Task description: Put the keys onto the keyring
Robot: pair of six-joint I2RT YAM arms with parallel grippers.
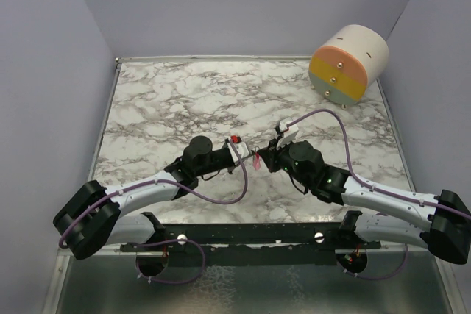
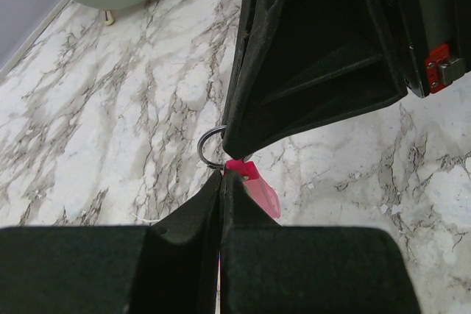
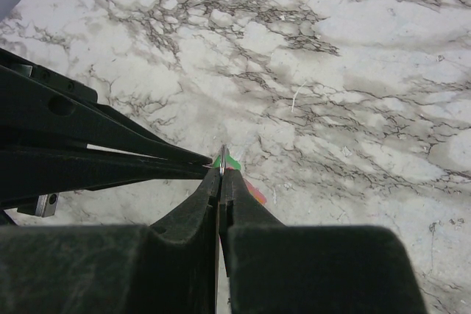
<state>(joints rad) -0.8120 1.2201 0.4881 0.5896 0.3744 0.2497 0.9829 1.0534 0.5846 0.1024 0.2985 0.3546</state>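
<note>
My right gripper [image 3: 220,174] stands closed tip to tip on the edge-on keyring [image 3: 222,154], with the green key [image 3: 232,161] and pink-red key [image 3: 255,193] just right of it and the left gripper [image 3: 193,161] meeting it from the left, over the marble table [image 3: 353,71].

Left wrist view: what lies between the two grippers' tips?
The keyring and the pink-red key sit right where the tips of the left gripper and right gripper meet, with no bare gap. The left wrist view shows this best.
</note>
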